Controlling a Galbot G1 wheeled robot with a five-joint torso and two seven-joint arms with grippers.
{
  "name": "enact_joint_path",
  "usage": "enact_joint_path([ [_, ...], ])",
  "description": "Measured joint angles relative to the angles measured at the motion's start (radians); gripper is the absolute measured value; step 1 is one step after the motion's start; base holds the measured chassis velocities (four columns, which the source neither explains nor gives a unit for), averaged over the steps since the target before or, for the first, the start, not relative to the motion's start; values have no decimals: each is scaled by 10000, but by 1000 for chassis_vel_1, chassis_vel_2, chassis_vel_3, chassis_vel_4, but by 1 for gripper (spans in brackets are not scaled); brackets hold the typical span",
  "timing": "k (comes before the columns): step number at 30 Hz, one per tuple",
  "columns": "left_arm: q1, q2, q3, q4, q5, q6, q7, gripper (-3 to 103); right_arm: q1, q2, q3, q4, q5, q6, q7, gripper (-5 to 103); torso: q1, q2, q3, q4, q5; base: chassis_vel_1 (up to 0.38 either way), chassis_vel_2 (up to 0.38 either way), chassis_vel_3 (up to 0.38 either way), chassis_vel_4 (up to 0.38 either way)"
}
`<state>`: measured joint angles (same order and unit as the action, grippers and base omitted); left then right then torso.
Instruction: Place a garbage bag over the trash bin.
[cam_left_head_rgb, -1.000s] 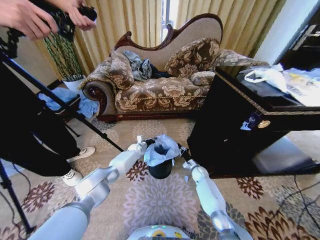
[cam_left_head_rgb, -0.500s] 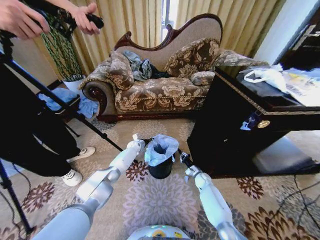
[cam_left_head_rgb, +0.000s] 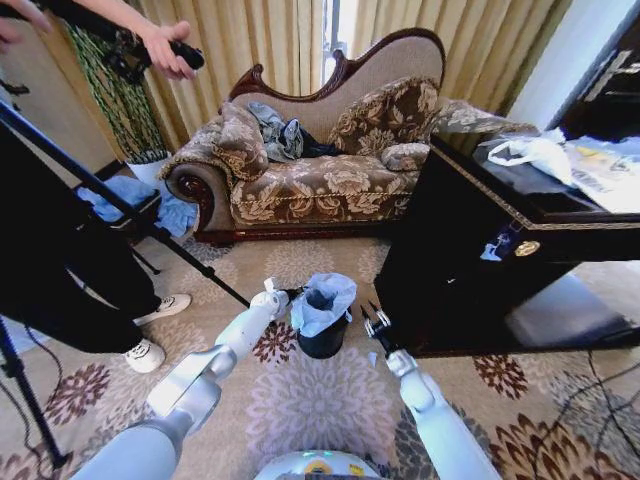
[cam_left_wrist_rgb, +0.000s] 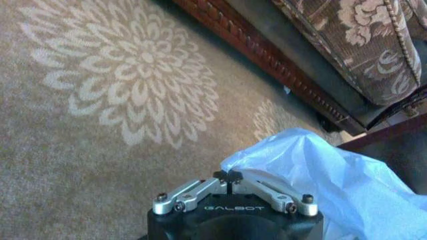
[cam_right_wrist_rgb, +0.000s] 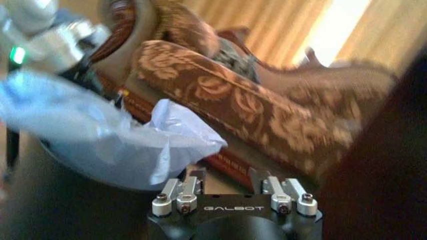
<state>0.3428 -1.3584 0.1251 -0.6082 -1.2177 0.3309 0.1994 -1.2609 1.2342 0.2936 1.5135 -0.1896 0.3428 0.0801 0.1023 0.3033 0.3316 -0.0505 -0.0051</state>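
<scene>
Floral carpet before sofa (cam_left_head_rgb: 320, 150): garbage bag (cam_left_head_rgb: 322, 300) draped over trash bin (cam_left_head_rgb: 321, 338); left gripper (cam_left_wrist_rgb: 232, 176) pinched together beside it, right gripper (cam_left_head_rgb: 374, 318) spread, empty, alongside; seating stage, probably; next move calls for tugging film down evenly.

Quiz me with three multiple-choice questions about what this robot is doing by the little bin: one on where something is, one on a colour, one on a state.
1. Where does the trash bin stand?
A. on the sofa
B. on the carpet, between the two arms
C. on the dark cabinet

2. What colour is the garbage bag?
A. pale blue-white
B. black
C. green

3. How are the right gripper jaws?
A. shut on the bag
B. open, beside the bin
C. shut on the bin's rim

Answers: 1 B, floral carpet surrounds it; 2 A, it drapes pale over the black bin; 3 B, the jaws stand apart, holding nothing.
</scene>
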Motion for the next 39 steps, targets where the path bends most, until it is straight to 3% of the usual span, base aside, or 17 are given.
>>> enact_joint_path([
  [4, 110, 196, -6, -134, -19, -19, 64, 0, -1321, -221, -331, 1363, 2415, -807, -57, 62, 0, 0, 0, 0, 2, 0, 0, 0, 0],
  [5, 110, 196, -6, -134, -19, -19, 64, 0, -1321, -221, -331, 1363, 2415, -807, -57, 62, 0, 0, 0, 0, 2, 0, 0, 0, 0],
  [6, 162, 239, -12, -146, 2, -46, 111, 0, -1874, -319, -589, 1895, 3491, -1136, -199, 68, 0, 0, 0, 0, 1, 0, 0, 0, 0],
  [7, 162, 239, -12, -146, 2, -46, 111, 0, -1874, -319, -589, 1895, 3491, -1136, -199, 68, 0, 0, 0, 0, 1, 0, 0, 0, 0],
  [10, 304, 254, -86, -236, 36, -116, 180, 0, -2687, -336, -1260, 2609, 5677, -1693, -267, 86, -1, 0, 0, 0, 0, 0, 0, 0, 0],
  [12, 336, 253, -105, -251, 47, -135, 186, 0, -2794, -266, -1436, 2724, 6263, -1902, -239, 83, 0, 0, 0, -1, 0, 0, 0, 0, 0],
  [14, 434, 283, -132, -340, 99, -164, 204, 0, -2828, -64, -1868, 3029, 7777, -2474, -4, 76, 0, 0, 1, 0, 1, 0, 0, 0, 0],
  [15, 434, 283, -132, -340, 99, -164, 204, 0, -2828, -64, -1868, 3029, 7777, -2474, -4, 76, 0, 0, 1, 0, 1, 0, 0, 0, 0],
  [17, 561, 336, -152, -415, 125, -186, 232, 0, -2563, 163, -2261, 3603, 9842, -3508, 820, 70, 0, 0, 1, 2, 2, 0, 0, 0, 0],
  [18, 561, 336, -152, -415, 125, -186, 232, 0, -2563, 163, -2261, 3603, 9842, -3508, 820, 70, 0, 0, 1, 2, 2, 0, 0, 0, 0],
  [19, 596, 339, -162, -415, 150, -198, 238, 0, -2461, 225, -2322, 3776, 10434, -3775, 1095, 70, 0, 0, 1, 2, 3, 0, 0, 0, 0],
  [20, 696, 348, -200, -419, 233, -236, 259, 0, -2233, 381, -2355, 4112, 11629, -4324, 1700, 69, 1, 0, 1, 4, 1, 0, 0, 0, 0],
  [22, 807, 360, -238, -469, 277, -262, 270, 0, -1984, 553, -2360, 4417, 12851, -4870, 2469, 67, 2, 0, 2, 4, 0, 0, 0, 0, 0],
  [23, 807, 360, -238, -469, 277, -262, 270, 0, -1984, 553, -2360, 4417, 12851, -4870, 2469, 67, 2, 0, 2, 4, 0, 0, 0, 0, 0],
  [26, 901, 388, -271, -579, 284, -277, 279, 0, -1587, 883, -2368, 4594, 14333, -5316, 3444, 65, 2, 0, 2, 3, 2, 0, 0, 0, 0],
  [31, 898, 409, -272, -586, 283, -298, 300, 0, -1113, 1451, -2320, 4339, 15767, -5406, 3994, 65, 2, 0, 3, 1, 0, 0, 0, 0, 0],
  [39, 992, 588, -232, -891, 209, -298, 276, 0, -113, 2387, -2239, 3404, 16049, -5346, 4207, 62, 2, -1, 3, 0, 0, 0, 0, 0, 0],
])
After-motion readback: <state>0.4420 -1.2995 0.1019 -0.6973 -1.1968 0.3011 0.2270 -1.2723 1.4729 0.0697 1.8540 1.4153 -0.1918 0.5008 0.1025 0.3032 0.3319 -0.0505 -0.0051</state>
